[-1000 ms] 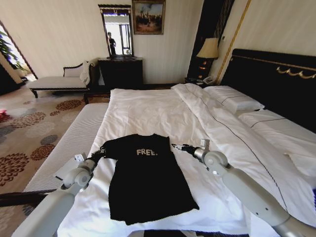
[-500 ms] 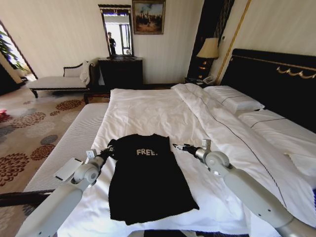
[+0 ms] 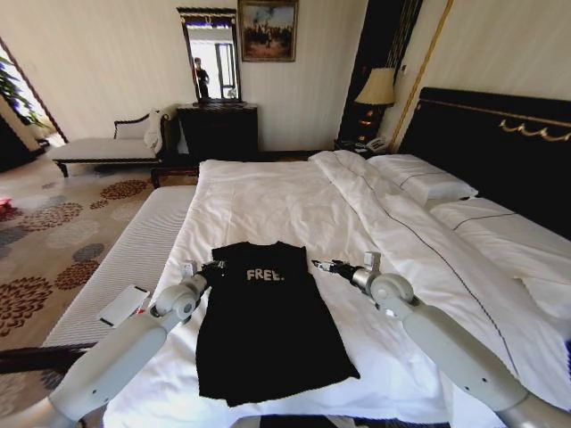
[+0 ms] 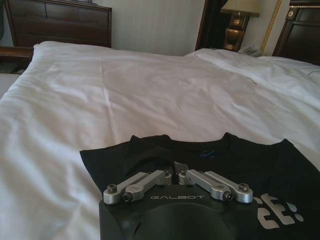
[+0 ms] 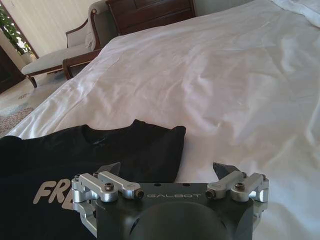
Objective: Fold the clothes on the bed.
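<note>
i read the left gripper first: its jaws are pinched together on the left sleeve fabric of the black t-shirt, at the shoulder edge near the collar. in the head view the left gripper sits over the shirt's upper left corner. the right gripper has its jaws spread wide with nothing between them; it hangs just beside the shirt's right shoulder edge, over white sheet. in the head view the right gripper is close to that edge but apart from it.

the shirt lies flat, chest lettering up, on the near part of the bed, well short of the pillows.

step in hand, as i judge it: the left sleeve fold inward. the sleeve already appears turned onto the body.

next move, as i judge it: part the left jaws so the sleeve drops flat, then bring the right jaws onto the right sleeve edge. the fabric is soft, so a shallow pinch may slip.

change since one second ago: the left gripper has travelled inward from the bed's left side, carrying the sleeve over the shirt body. the right arm holds nearly the same place.
</note>
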Tool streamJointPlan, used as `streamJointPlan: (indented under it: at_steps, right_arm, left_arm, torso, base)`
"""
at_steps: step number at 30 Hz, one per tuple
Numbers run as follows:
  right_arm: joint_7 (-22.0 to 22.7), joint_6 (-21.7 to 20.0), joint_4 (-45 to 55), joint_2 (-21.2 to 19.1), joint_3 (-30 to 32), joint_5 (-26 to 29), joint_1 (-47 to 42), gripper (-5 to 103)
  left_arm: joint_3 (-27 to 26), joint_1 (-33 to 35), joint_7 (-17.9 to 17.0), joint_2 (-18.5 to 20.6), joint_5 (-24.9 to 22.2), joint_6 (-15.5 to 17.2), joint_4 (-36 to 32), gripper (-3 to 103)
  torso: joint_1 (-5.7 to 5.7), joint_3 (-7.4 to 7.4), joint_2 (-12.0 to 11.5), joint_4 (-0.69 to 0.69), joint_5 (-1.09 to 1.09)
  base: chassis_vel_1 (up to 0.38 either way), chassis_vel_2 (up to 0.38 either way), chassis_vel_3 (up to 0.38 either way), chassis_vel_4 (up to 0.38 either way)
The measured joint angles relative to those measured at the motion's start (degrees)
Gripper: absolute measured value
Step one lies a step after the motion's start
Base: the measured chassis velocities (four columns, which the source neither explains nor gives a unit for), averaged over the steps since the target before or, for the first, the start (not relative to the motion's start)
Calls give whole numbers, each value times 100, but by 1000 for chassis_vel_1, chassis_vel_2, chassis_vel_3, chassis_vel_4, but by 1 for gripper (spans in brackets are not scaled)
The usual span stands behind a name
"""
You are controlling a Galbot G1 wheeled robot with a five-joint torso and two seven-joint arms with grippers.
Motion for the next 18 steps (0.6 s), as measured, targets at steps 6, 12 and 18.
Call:
streamJointPlan:
  at_steps: [6,12,18]
  right_arm:
    - [-5,6,-21,18,-24,-12,12,100]
    - [-12,12,-29,4,-34,-21,17,100]
    - [-12,15,-24,-2,-40,-22,18,100]
  left_arm:
    - [288,-44,59,-95,189,-32,133,1]
    - [418,-69,60,-197,284,-80,172,1]
    - [505,-160,41,-237,286,-81,245,1]
  torso:
    - [0,0,0,0,0]
    - [0,0,0,0,-1]
    - [0,0,0,0,0]
  base:
    - [0,0,0,0]
    - [0,0,0,0]
    - [0,0,0,0]
